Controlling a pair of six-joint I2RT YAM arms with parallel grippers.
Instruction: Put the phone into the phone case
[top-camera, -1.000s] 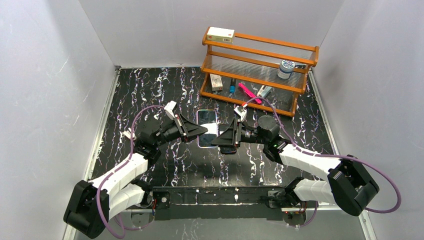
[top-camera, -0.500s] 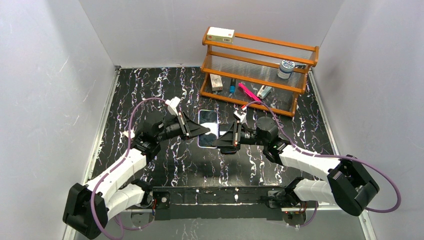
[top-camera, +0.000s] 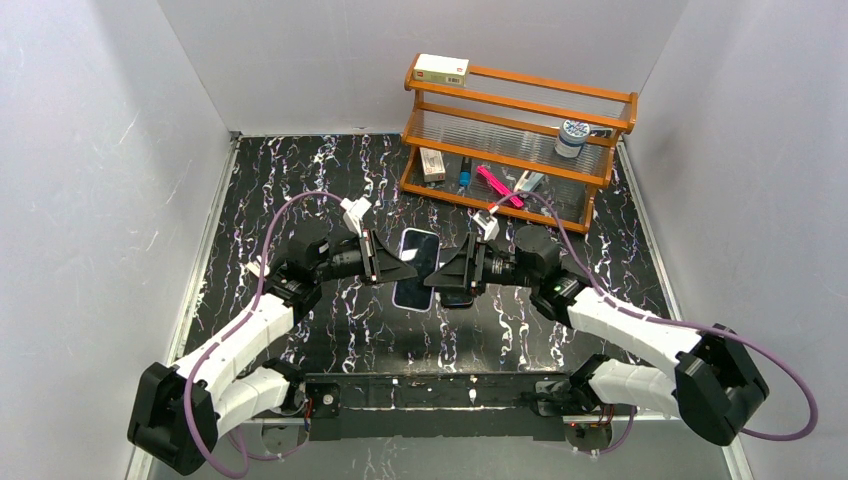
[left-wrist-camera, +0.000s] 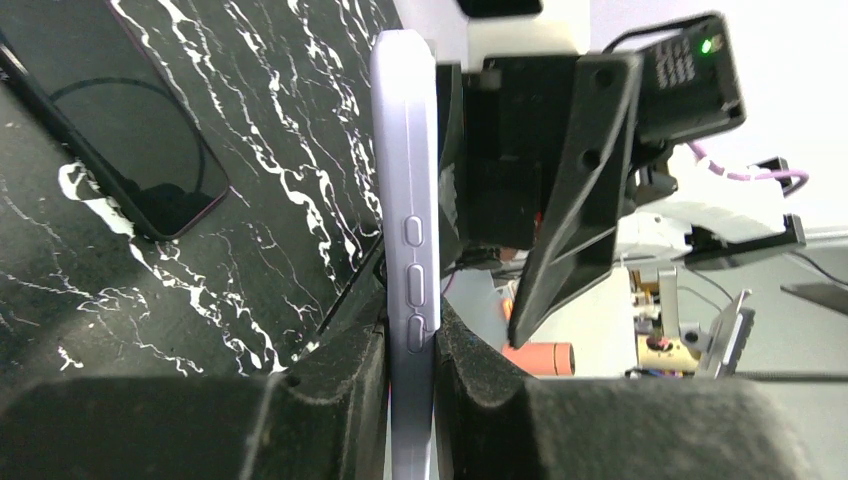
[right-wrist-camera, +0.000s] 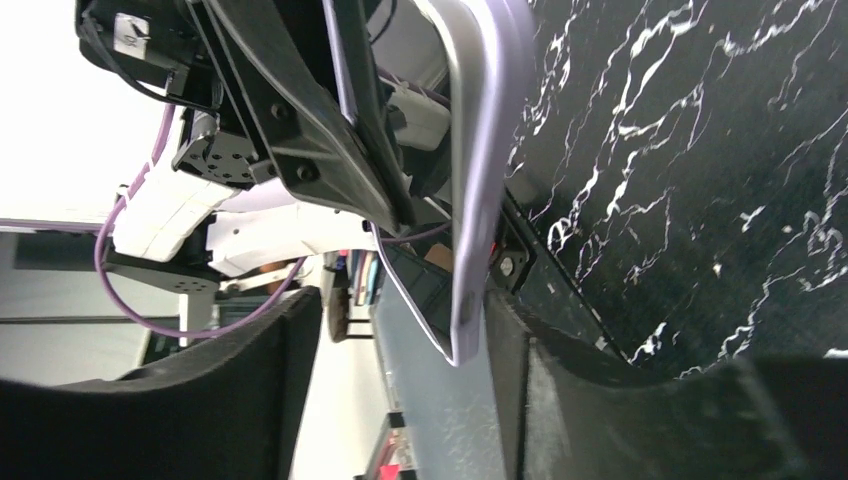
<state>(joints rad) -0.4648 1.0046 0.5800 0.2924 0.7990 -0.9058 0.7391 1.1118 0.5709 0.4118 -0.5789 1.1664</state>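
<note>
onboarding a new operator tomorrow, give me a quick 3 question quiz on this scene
1. True or false: the left tool is clamped on the lavender phone case.
2. The black phone is: A standing on its edge, B lying flat on the table, C stacked on another phone.
3. Fill in: the jaws of the right tool stand ____, with the case's edge between them.

Key: 1 true; 2 B; 3 open.
</note>
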